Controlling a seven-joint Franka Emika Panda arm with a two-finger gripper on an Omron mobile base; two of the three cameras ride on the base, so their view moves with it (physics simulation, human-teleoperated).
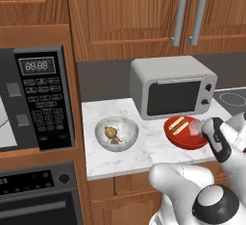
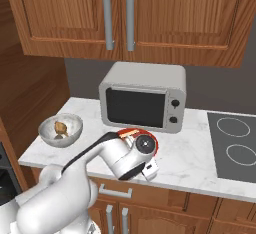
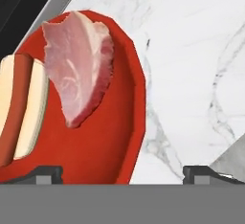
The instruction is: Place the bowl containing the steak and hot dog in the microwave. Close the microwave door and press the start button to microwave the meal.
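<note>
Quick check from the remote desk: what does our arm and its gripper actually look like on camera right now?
The arm is glossy white with rounded, bulbous link shells and dark grey to black bands at the joints; a round dark-ringed cap sits at the wrist. No cables or markings are visible. The gripper ends in two small dark, blocky finger tips.

Smooth red bowl (image 3: pixel 103 146) on a polished white marble counter (image 3: pixel 191 50); cabinets (image 1: pixel 125 12) of wood grain with brushed-metal handles (image 1: pixel 178 15).
</note>
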